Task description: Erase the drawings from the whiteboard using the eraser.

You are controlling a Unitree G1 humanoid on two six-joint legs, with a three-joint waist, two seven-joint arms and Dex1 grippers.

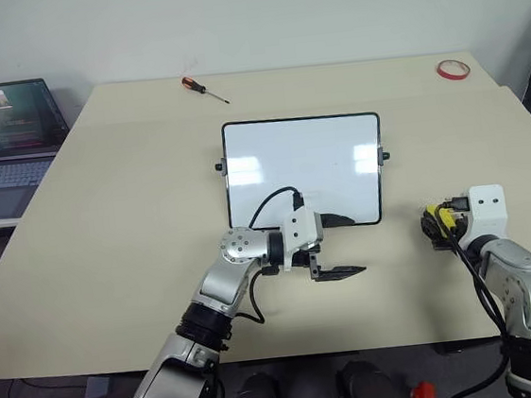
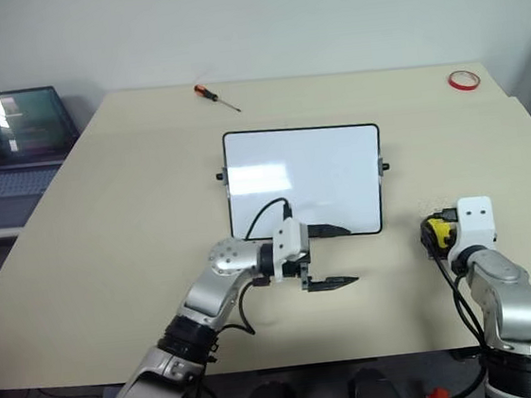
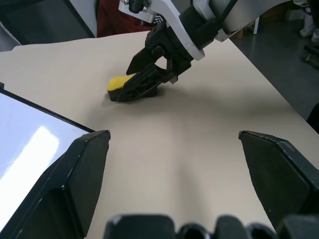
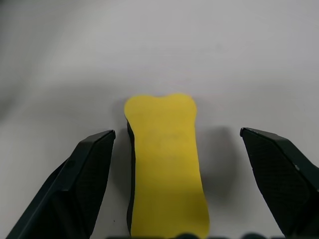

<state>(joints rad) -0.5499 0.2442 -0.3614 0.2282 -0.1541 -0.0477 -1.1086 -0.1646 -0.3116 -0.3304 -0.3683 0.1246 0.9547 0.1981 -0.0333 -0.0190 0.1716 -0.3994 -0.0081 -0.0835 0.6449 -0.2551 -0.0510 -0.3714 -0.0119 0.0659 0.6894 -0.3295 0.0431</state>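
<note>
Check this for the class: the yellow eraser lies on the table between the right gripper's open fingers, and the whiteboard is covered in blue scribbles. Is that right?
Not quite. The eraser does lie on the table between the right gripper's open fingers, as the right wrist view shows. But in the left eye view the whiteboard looks wiped clean, with no blue scribbles.

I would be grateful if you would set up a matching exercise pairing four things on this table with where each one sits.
Things:
1. eraser
2. screwdriver
3. red tape ring
4. whiteboard

Places:
A. far right corner of the table
B. middle of the table
C. between the open fingers of the right gripper
D. far edge of the table, left of centre

Pairs: 1-C, 2-D, 3-A, 4-B
</note>
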